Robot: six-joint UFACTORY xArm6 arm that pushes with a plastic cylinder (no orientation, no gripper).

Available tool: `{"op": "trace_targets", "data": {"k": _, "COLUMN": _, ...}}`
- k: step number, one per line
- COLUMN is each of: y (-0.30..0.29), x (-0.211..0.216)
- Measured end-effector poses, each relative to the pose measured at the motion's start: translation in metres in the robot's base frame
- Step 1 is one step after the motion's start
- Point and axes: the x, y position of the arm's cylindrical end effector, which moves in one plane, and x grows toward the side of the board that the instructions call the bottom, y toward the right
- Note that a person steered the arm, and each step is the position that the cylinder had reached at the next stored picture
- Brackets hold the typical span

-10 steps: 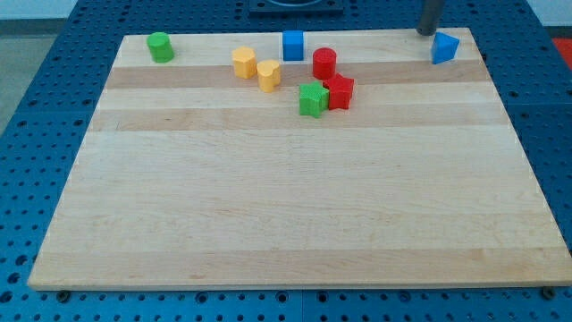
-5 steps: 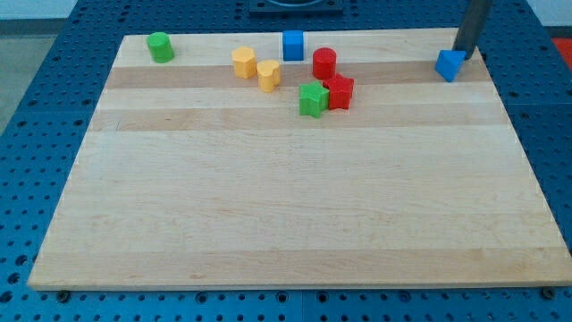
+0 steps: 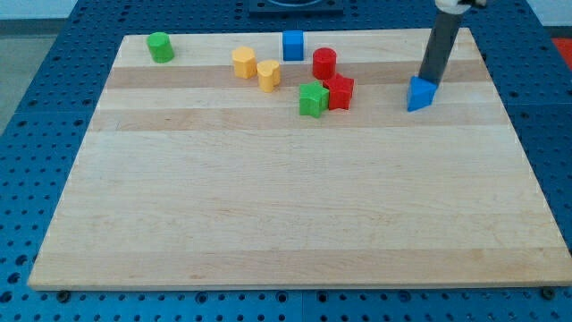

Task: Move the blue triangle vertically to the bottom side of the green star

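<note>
The blue triangle (image 3: 420, 94) lies on the wooden board at the right, level with the green star. My tip (image 3: 431, 81) touches the triangle's upper right side. The green star (image 3: 313, 99) lies near the board's upper middle, well to the left of the triangle. A red star (image 3: 339, 91) touches the green star's right side.
A red cylinder (image 3: 324, 63) stands just above the red star. A blue cube (image 3: 293, 45) lies near the top edge. Two yellow blocks (image 3: 244, 63) (image 3: 269, 74) lie left of the stars. A green cylinder (image 3: 161, 46) stands at the top left corner.
My tip went from the triangle's upper left to its upper right, then moved down and left. The blue triangle slid down and left from the top right corner.
</note>
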Motion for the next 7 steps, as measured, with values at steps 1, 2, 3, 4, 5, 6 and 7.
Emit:
{"op": "trace_targets", "data": {"k": 1, "y": -0.015, "x": 0.028}}
{"op": "trace_targets", "data": {"k": 2, "y": -0.041, "x": 0.052}}
{"op": "trace_targets", "data": {"k": 3, "y": -0.072, "x": 0.073}}
{"op": "trace_targets", "data": {"k": 4, "y": -0.097, "x": 0.095}}
{"op": "trace_targets", "data": {"k": 5, "y": -0.108, "x": 0.102}}
{"op": "trace_targets", "data": {"k": 6, "y": -0.107, "x": 0.102}}
{"op": "trace_targets", "data": {"k": 7, "y": -0.107, "x": 0.102}}
